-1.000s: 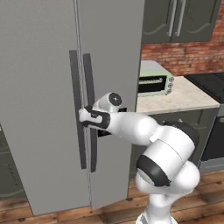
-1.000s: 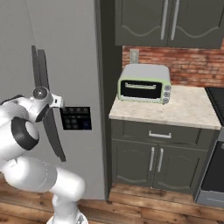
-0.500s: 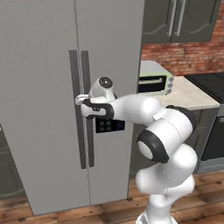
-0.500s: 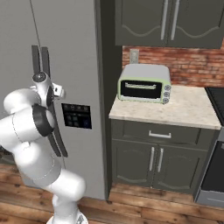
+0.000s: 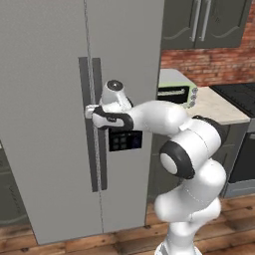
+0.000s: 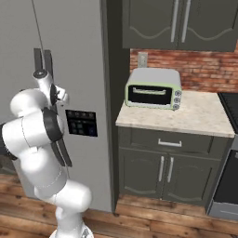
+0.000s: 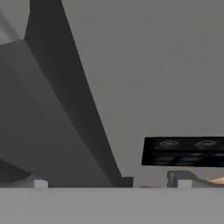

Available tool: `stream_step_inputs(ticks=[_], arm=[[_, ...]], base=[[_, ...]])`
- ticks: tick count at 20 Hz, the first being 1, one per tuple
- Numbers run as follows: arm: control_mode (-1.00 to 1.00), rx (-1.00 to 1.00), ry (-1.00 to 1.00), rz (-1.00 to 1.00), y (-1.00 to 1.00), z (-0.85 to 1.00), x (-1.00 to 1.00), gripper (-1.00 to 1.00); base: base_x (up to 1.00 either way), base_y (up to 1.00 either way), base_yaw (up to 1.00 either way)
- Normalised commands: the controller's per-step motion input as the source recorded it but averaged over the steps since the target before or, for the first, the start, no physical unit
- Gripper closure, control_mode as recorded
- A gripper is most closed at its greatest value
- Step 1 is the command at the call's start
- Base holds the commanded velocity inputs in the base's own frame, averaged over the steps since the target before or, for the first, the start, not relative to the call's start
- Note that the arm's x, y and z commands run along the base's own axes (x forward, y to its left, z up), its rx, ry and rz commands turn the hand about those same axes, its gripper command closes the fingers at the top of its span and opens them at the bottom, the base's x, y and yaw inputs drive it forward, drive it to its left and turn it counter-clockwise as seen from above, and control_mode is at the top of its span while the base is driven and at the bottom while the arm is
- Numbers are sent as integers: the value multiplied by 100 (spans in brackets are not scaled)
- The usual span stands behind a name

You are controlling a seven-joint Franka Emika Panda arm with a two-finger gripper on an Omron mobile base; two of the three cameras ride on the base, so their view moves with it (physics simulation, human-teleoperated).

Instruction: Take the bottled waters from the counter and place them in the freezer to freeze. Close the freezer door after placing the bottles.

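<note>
The freezer (image 5: pixel 55 99) stands tall and upright at the left of the scene, its two grey doors shut flush, the seam between them running straight up and down. Two dark bar handles (image 5: pixel 97 124) flank that seam, their long axes vertical; the freezer door (image 5: pixel 45 149) is the left panel, and the small black panel (image 5: pixel 125 141) sits on the right door just below the arm.

The tool (image 5: pixel 91 111) is at the handles, about a third of the way down their length, reaching in from the right with the arm stretched level across the right door. Its jaws stand spread wide, and in the hand view one dark bar (image 7: pixel 74 100) runs diagonally between the two fingertips (image 7: pixel 177 178), not pinched by them. Whether a finger touches the bar cannot be told.

Against the picture of a second ago, the tool has climbed up the handles from a lower spot, and the elbow has risen with it; the right door, slightly ajar then, is now closed.

To the right, the worktop (image 6: pixel 195 116) carries a toaster oven (image 6: pixel 152 89) against the brick wall. No bottle can be made out on it from here.
</note>
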Motion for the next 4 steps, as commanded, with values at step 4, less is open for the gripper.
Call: stream_step_inputs(ticks=[4], arm=[[-100, -1, 8, -7, 0, 3, 68, -100]], base=[[0, 0, 0]])
